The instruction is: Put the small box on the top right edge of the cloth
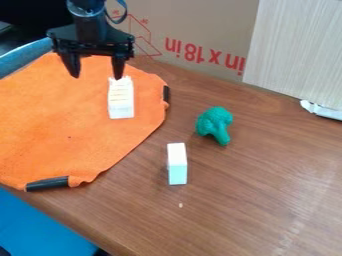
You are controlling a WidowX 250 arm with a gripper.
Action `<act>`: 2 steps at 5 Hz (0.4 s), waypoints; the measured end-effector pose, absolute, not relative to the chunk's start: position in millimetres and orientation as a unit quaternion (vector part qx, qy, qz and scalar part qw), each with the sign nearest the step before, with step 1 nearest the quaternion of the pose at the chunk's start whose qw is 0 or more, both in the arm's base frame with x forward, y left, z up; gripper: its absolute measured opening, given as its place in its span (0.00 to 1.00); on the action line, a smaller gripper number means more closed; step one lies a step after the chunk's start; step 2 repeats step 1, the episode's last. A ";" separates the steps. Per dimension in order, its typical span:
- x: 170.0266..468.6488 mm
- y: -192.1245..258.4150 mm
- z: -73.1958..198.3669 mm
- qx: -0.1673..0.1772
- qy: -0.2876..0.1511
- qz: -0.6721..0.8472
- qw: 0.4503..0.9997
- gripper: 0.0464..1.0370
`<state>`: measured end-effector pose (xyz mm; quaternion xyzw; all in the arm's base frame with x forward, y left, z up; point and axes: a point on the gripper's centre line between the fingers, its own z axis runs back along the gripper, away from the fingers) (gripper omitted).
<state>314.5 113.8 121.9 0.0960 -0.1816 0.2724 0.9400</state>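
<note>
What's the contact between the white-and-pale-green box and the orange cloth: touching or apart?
Apart. The camera view plainly shows bare wooden table between the box and the nearest edge of the orange cloth.

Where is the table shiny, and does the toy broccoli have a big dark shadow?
In the camera view, a pale sheen brightens the wooden table toward the right; the green toy broccoli has only faint, soft shading beside it, no big dark shadow.

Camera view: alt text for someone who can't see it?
An open black gripper hangs over an orange cloth with a white box on it; on the wooden table nearby are another small box and green toy broccoli.
</note>
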 end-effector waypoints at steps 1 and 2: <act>288.9 124.5 130.7 0.097 -0.141 0.269 0.948 0.96; 288.9 124.5 130.7 0.097 -0.141 0.269 0.948 0.96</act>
